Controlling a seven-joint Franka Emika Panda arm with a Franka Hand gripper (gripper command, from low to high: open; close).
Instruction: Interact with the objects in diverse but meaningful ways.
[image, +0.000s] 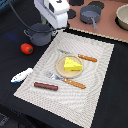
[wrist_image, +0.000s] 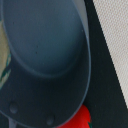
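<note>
So my arm is moving over the grey two-handled pot (image: 40, 33), up around 10 o'clock of the placemat (image: 95, 75) in the exterior view. The white wrist housing blocks my gripper there, and the wrist view is basically all pot (wrist_image: 45, 45), so I honestly can't tell whether the gripper is wide, narrow or holding anything. From the wrist camera I'm looking straight down into the pot's dark grey inside, with two small rivets showing on its wall, a bit of the red tomato (wrist_image: 80, 120) peeking just past the rim, and a strip of pale placemat (wrist_image: 116, 30) off to one side.

Rest of the layout, exterior view: the red tomato (image: 26, 48) sits on the black table (image: 115, 105) just off the pot at about 7 o'clock. The round tan plate (image: 61, 66) is mid-mat with the yellow cheese wedge (image: 73, 64) on it. One piece of orange-handled cutlery (image: 86, 58) lies at the plate's 1 o'clock, another (image: 75, 83) at its 5 o'clock. The brown sausage (image: 45, 86) lies on the mat at the plate's 8 o'clock. The white-and-blue fish-like piece (image: 21, 75) is off the mat on the table, around 9 o'clock of the plate.
</note>
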